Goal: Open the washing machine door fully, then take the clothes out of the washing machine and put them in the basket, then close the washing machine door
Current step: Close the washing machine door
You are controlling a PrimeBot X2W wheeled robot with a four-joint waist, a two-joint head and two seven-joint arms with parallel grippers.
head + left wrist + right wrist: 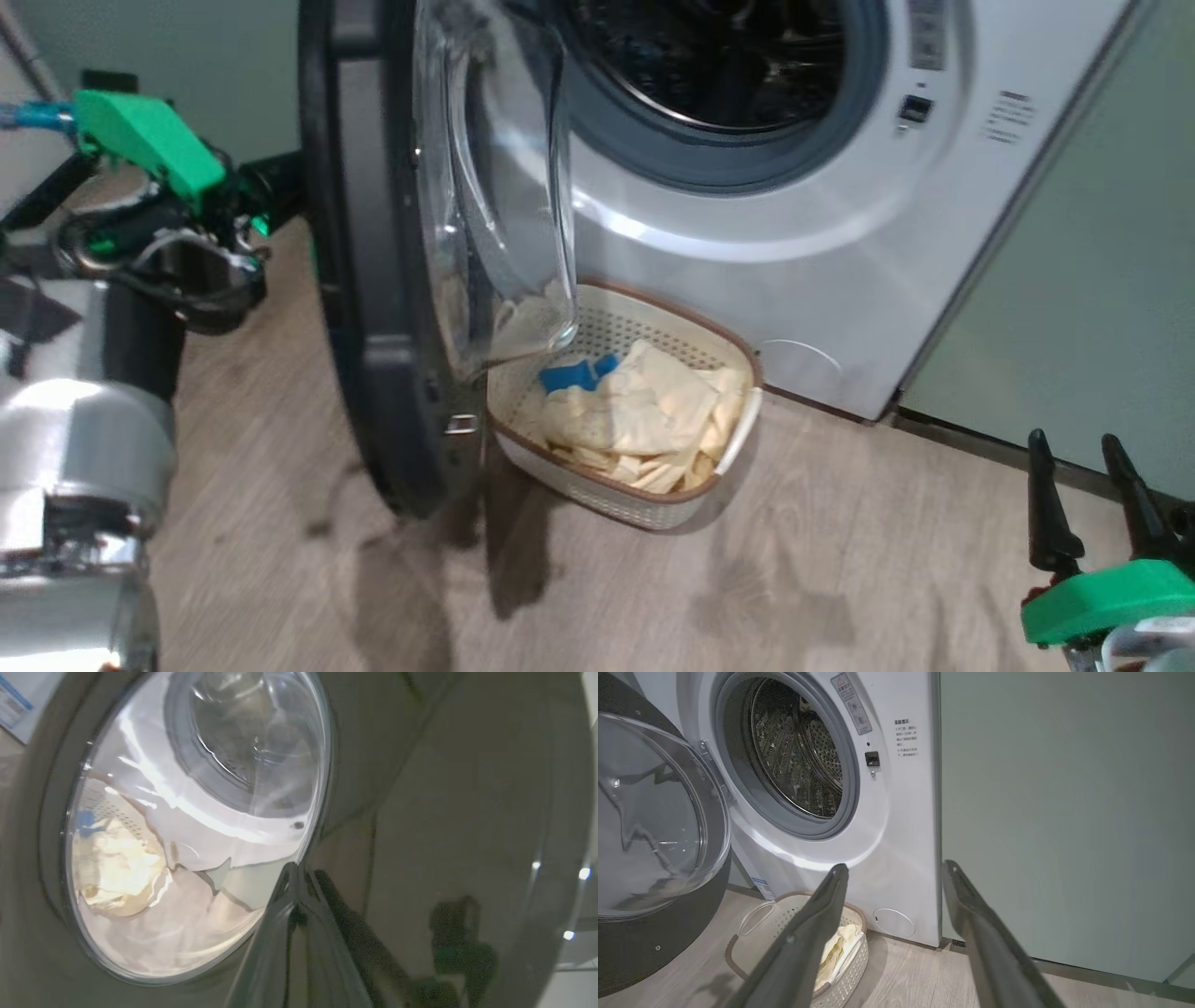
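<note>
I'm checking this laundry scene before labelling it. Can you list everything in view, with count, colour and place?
washing machine: one, white, straight ahead
washing machine door: one, black rim with clear glass, swung open left of the opening
drum: one, steel, inside the machine; no clothes seen in it
basket: one, cream with brown rim, on the floor below the opening
clothes: one heap, pale yellow with a blue patch, in the basket
cabinet: one, pale green, right of the machine
floor: one, grey-brown wood-look, underfoot
left gripper: one, dark, shut, tips at the door's outer face
right gripper: one, dark, open and empty, lower right
</note>
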